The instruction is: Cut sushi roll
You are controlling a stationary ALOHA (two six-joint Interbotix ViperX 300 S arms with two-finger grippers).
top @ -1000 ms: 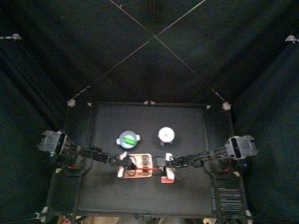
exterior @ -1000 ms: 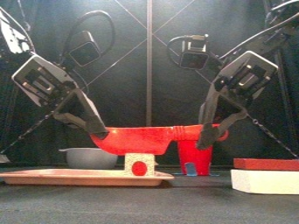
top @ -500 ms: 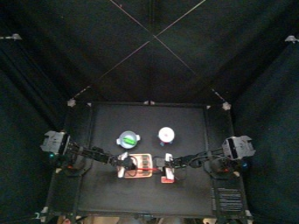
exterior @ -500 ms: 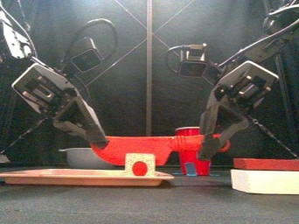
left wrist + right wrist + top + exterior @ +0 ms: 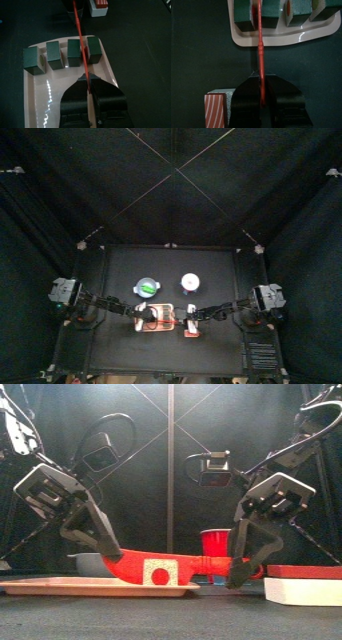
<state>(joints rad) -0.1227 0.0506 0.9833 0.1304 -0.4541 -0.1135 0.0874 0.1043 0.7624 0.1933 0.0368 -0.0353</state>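
Note:
The sushi roll (image 5: 75,52) lies on a pink tray (image 5: 40,92) as several dark green pieces side by side. From the front its end (image 5: 163,574) is white with a red centre. A thin red blade (image 5: 201,566) spans between both grippers. My left gripper (image 5: 85,82) is shut on one end and my right gripper (image 5: 260,75) on the other. The blade (image 5: 81,42) sits low across the roll, in the gap between two pieces (image 5: 246,17). In the top view the left gripper (image 5: 140,314) is over the left part of the tray and the right gripper (image 5: 191,315) is just to its right.
A red cup (image 5: 214,542) and a grey bowl (image 5: 86,562) stand behind the tray. A white box with a red lid (image 5: 305,584) sits at the front right, also in the right wrist view (image 5: 218,106). A green-and-white item (image 5: 146,286) lies further back.
Both arms have lowered the red blade from above the roll down to the level of the roll on the tray. The red cup behind now shows above the blade.

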